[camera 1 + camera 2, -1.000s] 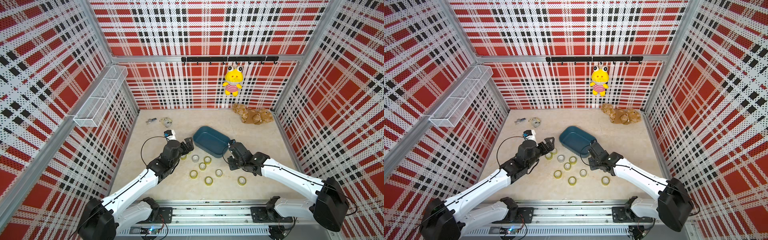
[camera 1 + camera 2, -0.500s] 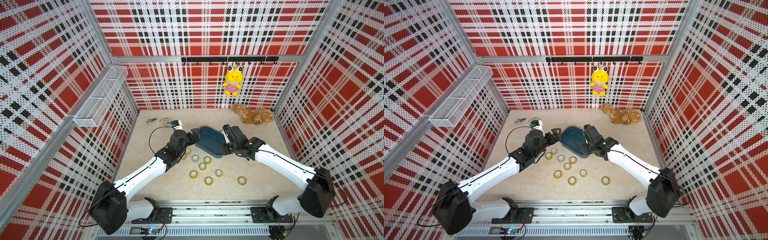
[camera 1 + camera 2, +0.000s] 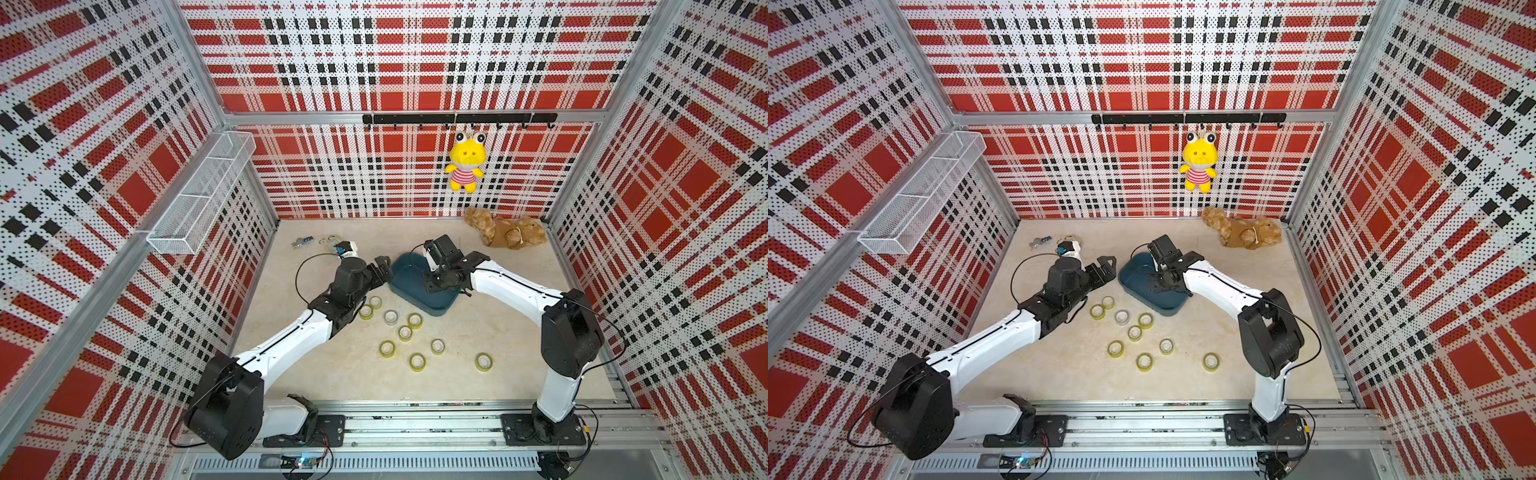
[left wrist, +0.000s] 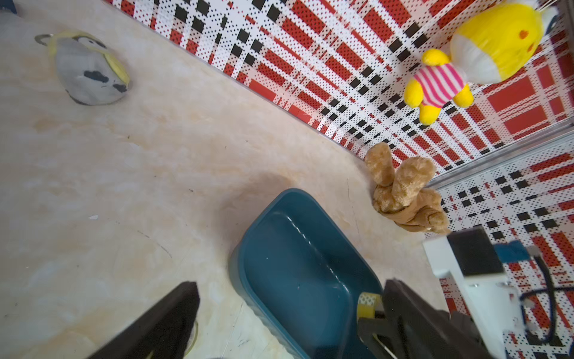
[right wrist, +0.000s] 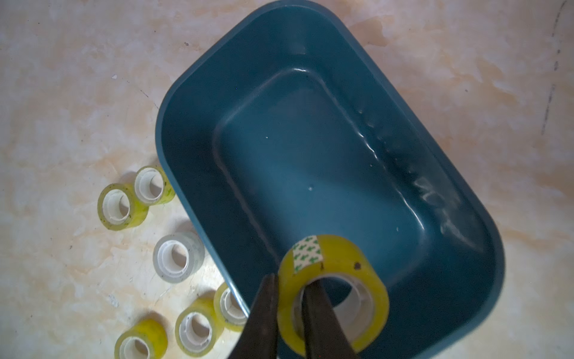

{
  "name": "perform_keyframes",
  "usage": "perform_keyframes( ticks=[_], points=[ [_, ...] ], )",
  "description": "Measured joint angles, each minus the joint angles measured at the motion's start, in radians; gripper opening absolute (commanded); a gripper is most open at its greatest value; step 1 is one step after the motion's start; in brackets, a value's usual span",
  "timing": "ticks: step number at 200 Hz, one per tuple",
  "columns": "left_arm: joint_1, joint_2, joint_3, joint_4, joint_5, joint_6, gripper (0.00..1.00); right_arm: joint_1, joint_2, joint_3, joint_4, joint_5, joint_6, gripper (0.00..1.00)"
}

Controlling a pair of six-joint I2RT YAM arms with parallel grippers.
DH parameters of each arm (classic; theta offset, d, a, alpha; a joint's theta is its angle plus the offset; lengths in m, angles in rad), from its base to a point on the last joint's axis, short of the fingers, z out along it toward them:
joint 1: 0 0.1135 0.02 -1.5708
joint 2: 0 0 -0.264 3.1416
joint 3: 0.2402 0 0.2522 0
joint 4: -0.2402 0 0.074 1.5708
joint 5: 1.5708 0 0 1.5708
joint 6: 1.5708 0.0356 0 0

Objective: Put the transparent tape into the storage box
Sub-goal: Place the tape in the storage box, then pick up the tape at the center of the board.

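**Clerk:** Where is the tape?

**Inspector:** Right wrist view: one yellow-tinted tape roll (image 5: 341, 258) hangs over one end of the storage box (image 5: 186, 140), inside its rim line. The right gripper (image 5: 290, 283) is clamped on the roll's wall, one finger through the core and one outside. The roll hangs clear of the box floor.

**Clerk:** Do the top views confirm that?

**Inspector:** In part. In both top views the right arm reaches over the box, but the gripper body hides the roll. They show nine loose rolls (image 3: 405, 333) on the table (image 3: 498, 332) beside the box, most yellowish, one clear roll (image 3: 390, 317). The right wrist view catches only six. In a top view the left gripper (image 3: 1106, 269) stands just beside the box's edge, jaws apart.

**Clerk:** And the left wrist view?

**Inspector:** It shows the held roll as a yellow sliver over the box interior. It also gives a close view of the yellow plush toy (image 4: 497, 37) on the back wall and the brown plush (image 4: 403, 192) on the table near the corner.

**Clerk:** Any markings?

**Inspector:** A white tab (image 5: 307, 253) with small green shapes on the held roll's outer face. No lettering can be made out.
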Motion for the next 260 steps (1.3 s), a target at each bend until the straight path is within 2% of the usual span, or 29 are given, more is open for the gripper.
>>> perform_keyframes(
  ticks=[29, 37, 51, 73, 89, 118, 143, 165, 208, 260],
  points=[
    [0.002, 0.002, -0.028, 0.002, 0.003, 0.000, 0.99, -0.003, 0.085, 0.058, 0.000, -0.017, -0.001, 0.02],
    [0.003, 0.001, -0.037, 0.005, 0.003, 0.000, 0.99, -0.003, 0.105, 0.070, -0.001, -0.019, -0.001, 0.08],
    [0.003, 0.000, -0.056, 0.007, 0.003, -0.001, 0.99, -0.004, 0.140, 0.094, -0.002, -0.026, 0.001, 0.28],
    [0.008, -0.012, -0.089, 0.006, 0.003, -0.003, 0.99, -0.004, 0.174, 0.118, -0.003, -0.033, 0.001, 0.42],
    [0.013, -0.034, -0.113, 0.006, 0.003, -0.008, 0.99, -0.005, 0.177, 0.120, -0.006, -0.030, 0.001, 0.47],
    [0.012, -0.085, -0.154, 0.006, 0.003, -0.025, 0.99, -0.007, 0.142, 0.096, -0.002, -0.014, 0.002, 0.49],
    [-0.010, -0.118, -0.179, 0.006, -0.007, -0.042, 0.99, -0.011, 0.038, 0.031, -0.002, 0.005, 0.003, 0.49],
    [-0.066, -0.122, -0.180, 0.006, -0.026, -0.051, 0.99, -0.012, -0.115, -0.066, 0.004, 0.027, 0.010, 0.48],
    [-0.160, -0.083, -0.173, 0.006, -0.062, -0.071, 0.99, -0.012, -0.450, -0.340, -0.005, 0.081, 0.052, 0.48],
    [-0.206, -0.056, -0.150, 0.008, -0.106, -0.083, 0.99, -0.002, -0.706, -0.639, -0.144, 0.076, 0.169, 0.46]
  ],
)
